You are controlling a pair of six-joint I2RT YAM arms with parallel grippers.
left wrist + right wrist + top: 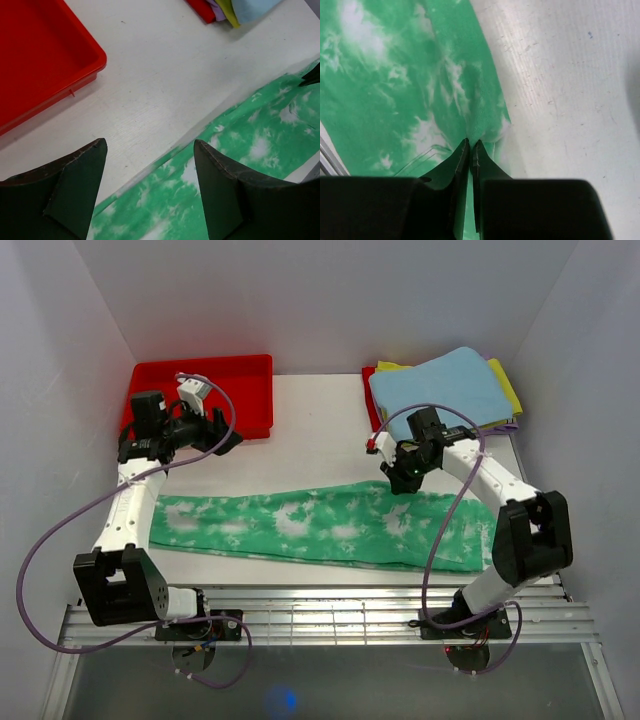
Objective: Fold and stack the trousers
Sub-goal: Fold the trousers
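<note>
Flat along near tabletop [310, 440]: trousers [320, 528], long narrow strip. Clamped together on far edge, fabric puckered at tips: right end effector [470, 146], likely for lifting next fold. Wide apart, empty, over bare tabletop near red tray [250, 380]: left end effector [150, 145], probably awaiting own grasp.

overhead view and both close wrist views share trousers [320, 525].
</note>
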